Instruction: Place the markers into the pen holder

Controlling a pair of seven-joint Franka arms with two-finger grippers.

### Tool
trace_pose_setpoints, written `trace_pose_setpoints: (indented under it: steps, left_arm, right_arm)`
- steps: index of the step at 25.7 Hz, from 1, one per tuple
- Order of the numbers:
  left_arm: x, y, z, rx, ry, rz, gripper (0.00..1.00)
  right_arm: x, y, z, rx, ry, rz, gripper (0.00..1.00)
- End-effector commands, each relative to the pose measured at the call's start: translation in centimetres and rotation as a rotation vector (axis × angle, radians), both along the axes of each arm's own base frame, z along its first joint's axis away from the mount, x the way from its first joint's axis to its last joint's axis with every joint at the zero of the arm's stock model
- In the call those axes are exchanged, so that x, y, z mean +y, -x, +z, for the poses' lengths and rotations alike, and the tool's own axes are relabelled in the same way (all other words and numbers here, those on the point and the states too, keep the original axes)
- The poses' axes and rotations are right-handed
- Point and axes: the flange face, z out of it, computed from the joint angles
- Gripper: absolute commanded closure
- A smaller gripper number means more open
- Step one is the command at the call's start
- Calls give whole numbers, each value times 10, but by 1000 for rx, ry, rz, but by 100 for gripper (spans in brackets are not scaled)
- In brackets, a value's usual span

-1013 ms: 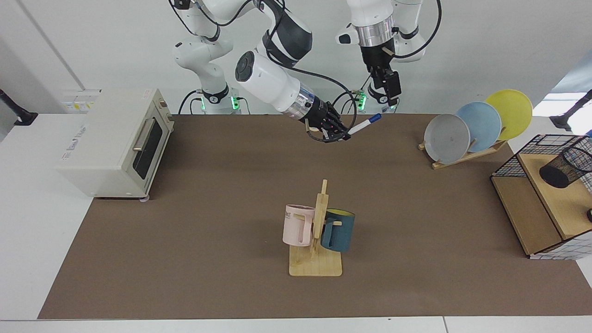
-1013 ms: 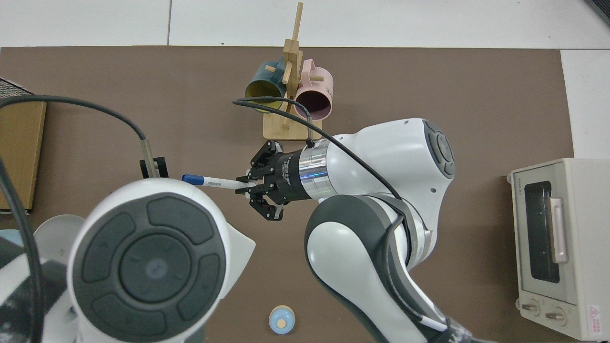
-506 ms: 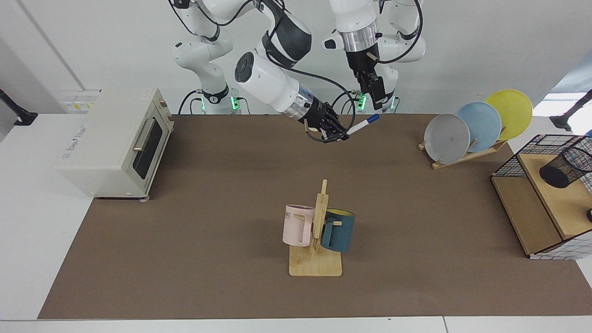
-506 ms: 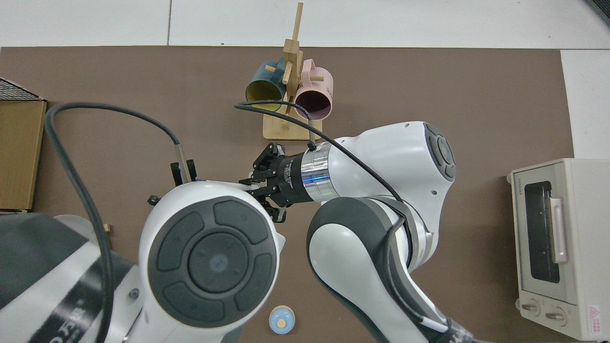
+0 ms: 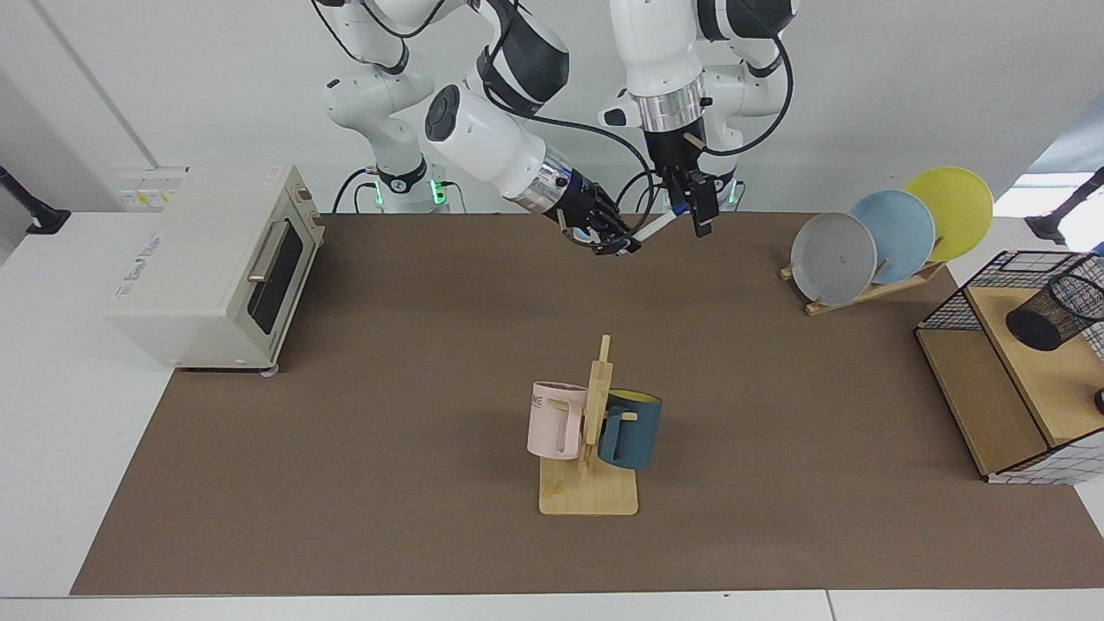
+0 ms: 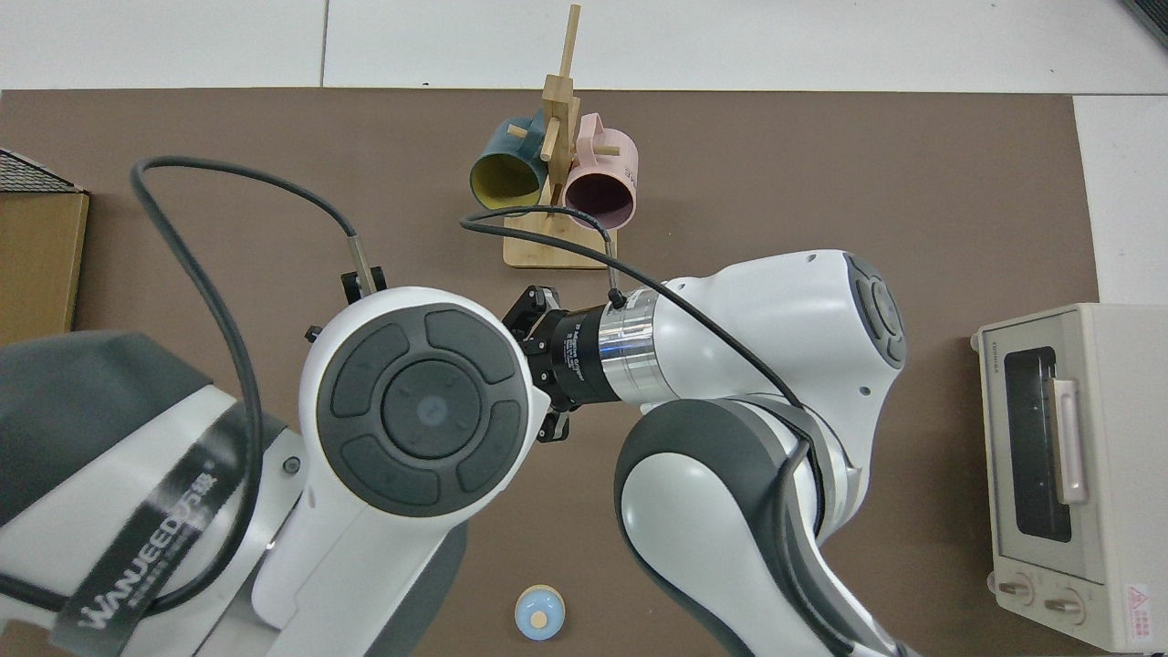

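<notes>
Brown table (image 5: pixel 388 388): both grippers apparently meet at marker (image 5: pixel 657 226).

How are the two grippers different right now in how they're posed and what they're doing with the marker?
The right gripper reaches in slanted and is shut on the marker; the left gripper hangs straight down at the marker's capped end, and whether it grips cannot be told. Both are raised above the table at its far edge.
</notes>
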Motion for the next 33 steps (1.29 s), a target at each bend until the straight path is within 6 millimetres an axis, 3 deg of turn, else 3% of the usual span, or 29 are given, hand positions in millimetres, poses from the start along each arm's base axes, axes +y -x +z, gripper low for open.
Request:
trace_pose_setpoints:
  steps: [1, 5, 8, 9, 11, 26, 30, 33]
  left_arm:
    - [-6, 1, 5, -26, -2, 0, 9]
    - [-13, 6, 6, -34, 3, -1, 11]
    - [-13, 6, 7, -40, 0, 5, 35]
    - [-13, 6, 7, -42, 1, 9, 52]
    - [-14, 6, 7, -52, 10, 28, 100]
    - [-18, 4, 5, -70, 43, 52, 100]
    - [-18, 4, 6, -72, 43, 52, 100]
    - [-18, 4, 5, -70, 44, 54, 100]
  right_arm:
    - [-8, 6, 0, -16, -3, 7, 100]
    - [-7, 6, 0, -15, -3, 8, 100]
    - [-7, 7, 1, -37, -2, 33, 100]
    - [-7, 7, 1, -47, -2, 50, 100]
    - [-6, 10, 0, -66, -2, 97, 100]
    - [-4, 15, 1, -81, 5, 148, 100]
    - [-3, 17, 1, -70, 7, 160, 60]
    - [-1, 20, 1, -63, 20, 173, 3]
